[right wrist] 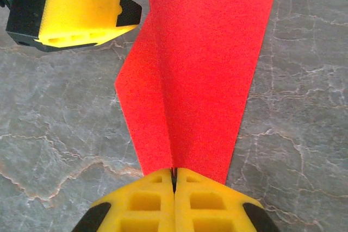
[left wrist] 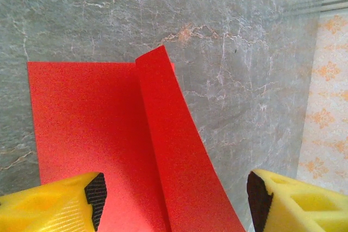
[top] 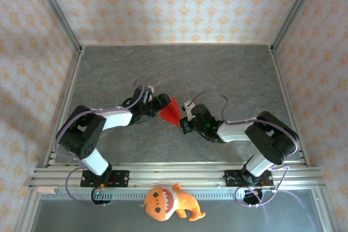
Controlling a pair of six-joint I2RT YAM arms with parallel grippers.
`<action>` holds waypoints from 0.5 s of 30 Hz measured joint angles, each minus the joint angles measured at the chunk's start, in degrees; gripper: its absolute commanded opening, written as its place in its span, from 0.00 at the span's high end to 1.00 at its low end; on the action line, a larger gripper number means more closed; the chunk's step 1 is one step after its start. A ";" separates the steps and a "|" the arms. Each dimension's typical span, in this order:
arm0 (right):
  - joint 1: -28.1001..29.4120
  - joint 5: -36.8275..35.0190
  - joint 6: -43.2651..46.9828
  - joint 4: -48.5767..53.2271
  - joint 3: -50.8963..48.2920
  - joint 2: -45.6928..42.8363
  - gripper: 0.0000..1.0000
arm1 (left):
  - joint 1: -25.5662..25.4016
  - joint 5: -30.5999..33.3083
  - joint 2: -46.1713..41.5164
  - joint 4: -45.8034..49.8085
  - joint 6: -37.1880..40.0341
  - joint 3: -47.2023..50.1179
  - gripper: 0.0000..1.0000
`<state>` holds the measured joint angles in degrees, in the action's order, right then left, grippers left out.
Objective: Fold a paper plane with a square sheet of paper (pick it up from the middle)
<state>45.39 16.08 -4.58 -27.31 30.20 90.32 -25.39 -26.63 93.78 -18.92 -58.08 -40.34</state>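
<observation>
- Left pincer [top: 159, 104] is sitting just left of centre in the top view, pointing right. It is standing released, with its yellow fingers [left wrist: 60, 207] spread wide in the lower corners of the left wrist view.
- Red paper sheet [top: 171, 112] is lying mid-frame on the grey marbled bench [top: 179, 69], between the two pincers. In the left wrist view the sheet [left wrist: 92, 129] is resting flat at the left, while one creased flap is rising and running diagonally toward the lower right, passing between the spread fingers. I cannot tell whether either finger is touching it.
- Orange plush toy [top: 168, 204] is lying at the bottom centre of the top view, in front of the arm bases and well apart from the sheet.
- Right pincer [top: 188, 123] is sitting just right of centre, pointing left. At the bottom of the right wrist view it [right wrist: 174, 180] is clenching the sheet [right wrist: 201, 69] at its narrow lower end, right on the centre crease, and the sheet is fanning upward in the frame.
- One left finger [right wrist: 81, 9] is hovering at the upper left of that view, just beside the sheet's edge.
</observation>
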 measured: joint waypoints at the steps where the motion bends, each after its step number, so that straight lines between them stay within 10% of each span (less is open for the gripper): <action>1: 0.31 -0.66 0.46 0.15 0.00 -0.22 0.93 | 0.00 -0.02 0.20 -0.13 -0.20 0.00 0.28; 15: 6.03 -9.25 7.74 2.34 0.00 -1.49 0.91 | -0.11 -1.49 2.69 -1.31 -1.49 -2.08 0.35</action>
<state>51.42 6.83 3.16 -24.97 30.20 88.84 -25.50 -28.12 96.47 -20.23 -59.57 -42.41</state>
